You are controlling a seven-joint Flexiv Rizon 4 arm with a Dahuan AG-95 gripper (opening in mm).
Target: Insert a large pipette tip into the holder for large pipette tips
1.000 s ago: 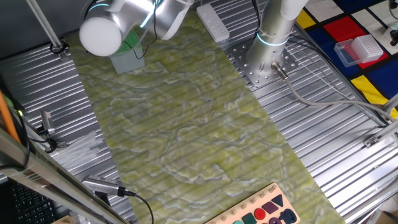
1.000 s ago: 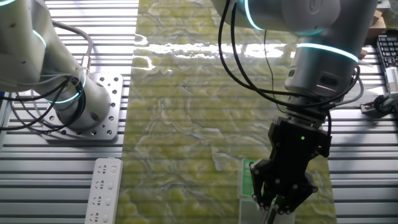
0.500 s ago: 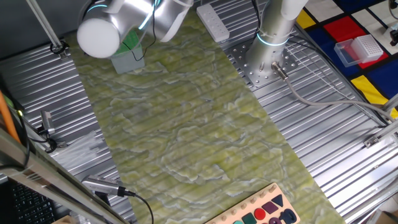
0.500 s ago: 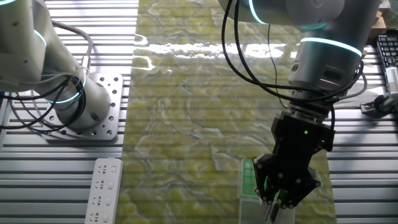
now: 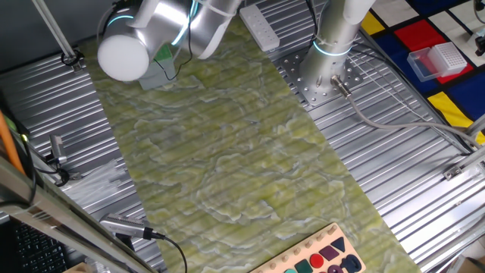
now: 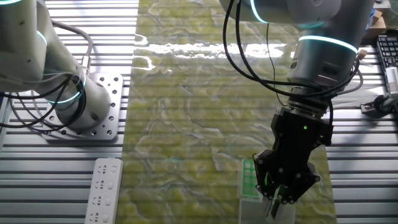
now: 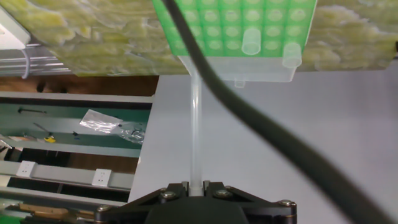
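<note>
In the hand view my gripper (image 7: 194, 185) is shut on the large pipette tip (image 7: 195, 124), a pale translucent sliver that runs up from the jaws to the front edge of the holder for large pipette tips (image 7: 242, 25), a box with a green gridded top. Two tips stand in its holes near that edge. A black cable crosses the view. In the other fixed view the gripper (image 6: 278, 202) hangs over the holder (image 6: 249, 180) at the mat's near edge. In one fixed view the arm's body hides the gripper, and only a part of the holder (image 5: 161, 54) shows.
A white box with a white gridded top (image 5: 438, 61) stands at the far right on coloured tiles. A white power strip (image 6: 104, 190) lies beside the second arm's base (image 6: 93, 118). A wooden board with coloured shapes (image 5: 322, 258) lies at the mat's end.
The arm has shifted a little over the holder, with the gripper at about the same height and further toward the holder's edge. It still holds the tip.
</note>
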